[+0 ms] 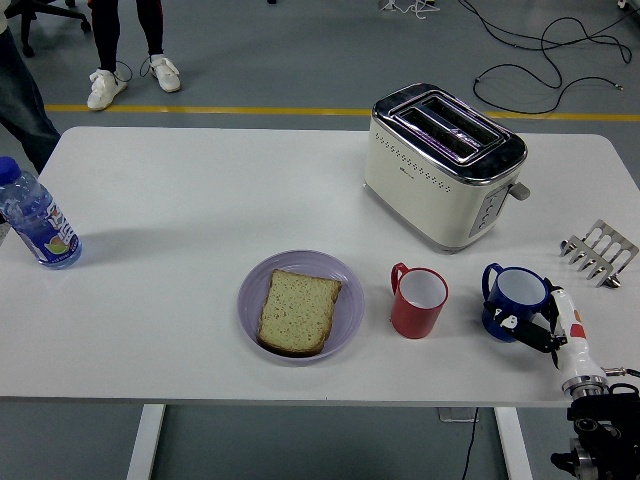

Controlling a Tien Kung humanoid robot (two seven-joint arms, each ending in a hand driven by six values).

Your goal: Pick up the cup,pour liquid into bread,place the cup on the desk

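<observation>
White table (200, 200), smooth and matte, with quite a bit spread over it. Cream toaster (440, 165) with a shiny chrome top and two slots standing far right of centre, angled a little. Small metal toast rack (600, 252) near the right edge. Clear plastic water bottle (35, 215) with a blue cap way over at the left edge, well apart from everything else. Legs of a person (20, 95) just past the far left corner, plus another pair of legs in white shoes further back on the grey floor.

Near the front edge: round lilac plate (250, 300) holding one slice of bread (298, 310), squarish, pale crumb with a darker crust. Just right of it a red cup (418, 300), white inside, handle pointing left. Nothing standing between plate and red cup.

Blue cup (515, 300) upright on the table right of the red one, also white inside, handle on its left side. Right hand (540, 328) pressed against the near right side of the blue cup, black fingers (520, 322) curled around the lower wall, probably clamped on it, though hard to tell how firmly from this angle. White and red forearm trailing off to the lower right corner.
</observation>
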